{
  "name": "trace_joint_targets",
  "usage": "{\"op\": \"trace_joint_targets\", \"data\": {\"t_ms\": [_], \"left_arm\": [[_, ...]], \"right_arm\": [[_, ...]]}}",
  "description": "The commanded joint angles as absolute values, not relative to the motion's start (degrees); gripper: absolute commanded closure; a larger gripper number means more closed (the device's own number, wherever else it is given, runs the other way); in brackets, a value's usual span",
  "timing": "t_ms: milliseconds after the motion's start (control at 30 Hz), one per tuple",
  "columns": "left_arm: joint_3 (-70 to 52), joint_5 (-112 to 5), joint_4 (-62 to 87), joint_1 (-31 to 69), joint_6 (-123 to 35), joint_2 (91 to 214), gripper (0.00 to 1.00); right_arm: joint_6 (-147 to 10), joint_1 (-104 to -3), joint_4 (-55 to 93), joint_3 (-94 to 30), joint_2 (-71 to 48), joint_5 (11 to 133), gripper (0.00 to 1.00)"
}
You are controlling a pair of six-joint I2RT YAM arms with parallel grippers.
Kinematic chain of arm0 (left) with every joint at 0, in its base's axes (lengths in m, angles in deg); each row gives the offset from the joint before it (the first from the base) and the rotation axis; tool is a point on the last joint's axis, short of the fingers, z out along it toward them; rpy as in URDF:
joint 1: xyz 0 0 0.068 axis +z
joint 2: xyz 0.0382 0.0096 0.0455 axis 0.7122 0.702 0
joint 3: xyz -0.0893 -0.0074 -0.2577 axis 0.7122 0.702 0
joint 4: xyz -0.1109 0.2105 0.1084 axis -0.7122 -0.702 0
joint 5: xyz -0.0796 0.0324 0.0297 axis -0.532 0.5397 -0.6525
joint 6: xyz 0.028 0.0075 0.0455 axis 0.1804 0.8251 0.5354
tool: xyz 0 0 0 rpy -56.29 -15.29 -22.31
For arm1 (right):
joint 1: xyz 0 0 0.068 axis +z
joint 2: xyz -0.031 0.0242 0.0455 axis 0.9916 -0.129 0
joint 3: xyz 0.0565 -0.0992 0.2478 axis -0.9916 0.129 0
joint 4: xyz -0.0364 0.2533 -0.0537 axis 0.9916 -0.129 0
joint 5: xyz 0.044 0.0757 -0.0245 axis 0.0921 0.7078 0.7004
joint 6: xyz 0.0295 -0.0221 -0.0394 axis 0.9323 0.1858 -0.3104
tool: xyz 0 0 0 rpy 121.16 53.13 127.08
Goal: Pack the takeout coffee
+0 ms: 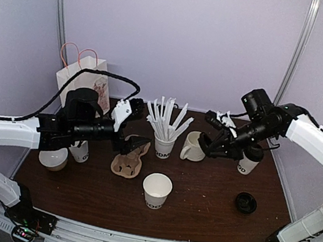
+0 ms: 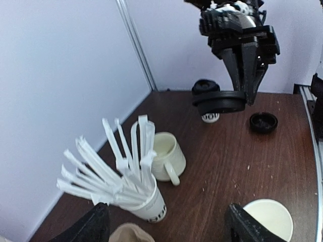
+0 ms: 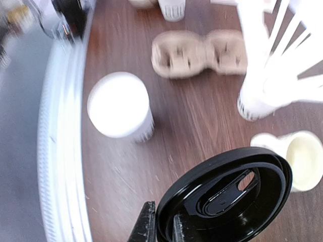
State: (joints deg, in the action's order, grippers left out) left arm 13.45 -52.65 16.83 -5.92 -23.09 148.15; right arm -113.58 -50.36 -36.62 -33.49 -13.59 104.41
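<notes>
One black lid (image 3: 227,196) is pinched by its rim in your right end effector (image 2: 247,95), which holds it in the air above the bench (image 1: 206,222), near the cream mug (image 1: 193,146). Just beside it, on the right of the bench, stands a lidded cup (image 1: 247,165). An open cup (image 1: 157,190) stands near the front centre, and a second lid (image 1: 246,202) lies flat to its right. Your left end effector (image 1: 128,129) hangs with jaws wide, holding nothing, over the cardboard carrier (image 1: 128,164).
</notes>
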Motion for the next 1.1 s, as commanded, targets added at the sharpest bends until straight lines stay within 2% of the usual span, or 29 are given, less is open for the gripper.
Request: {"op": "trace_joint_targets", "data": {"t_ms": [0,67,133,167,333,633,867,1067], "left_arm": [[15.12,-55.37,44.88,-9.30,-14.56,152.20,0.17],[15.48,-54.50,50.00,-11.25,-11.00,154.18,0.15],[14.91,-51.94,53.62,-13.17,-8.93,156.42,0.03],[14.74,-51.12,56.06,-13.84,-8.46,157.81,0.03],[13.73,-48.59,62.34,-17.48,-3.65,163.04,0.02],[13.35,-38.67,72.51,-22.95,2.35,169.63,0.04],[9.31,-35.49,71.33,-22.91,-0.15,173.22,0.02],[8.03,-35.59,69.24,-21.61,-4.70,173.34,0.06]], "right_arm": [[-101.77,-53.88,-38.90,-37.05,-14.09,133.07,0.91],[-96.26,-54.55,-35.31,-37.42,-14.85,139.94,0.91],[-90.26,-54.85,-30.94,-37.30,-15.88,144.49,0.91],[-87.32,-54.96,-28.55,-37.33,-16.22,146.61,0.91],[-75.62,-55.25,-17.20,-37.10,-17.53,151.27,0.92],[-70.15,-55.25,-14.48,-38.26,-17.14,151.40,0.92],[-69.03,-55.25,-13.39,-37.60,-16.80,151.50,0.91],[-67.83,-55.25,-11.90,-36.60,-16.18,151.93,0.89]]}}
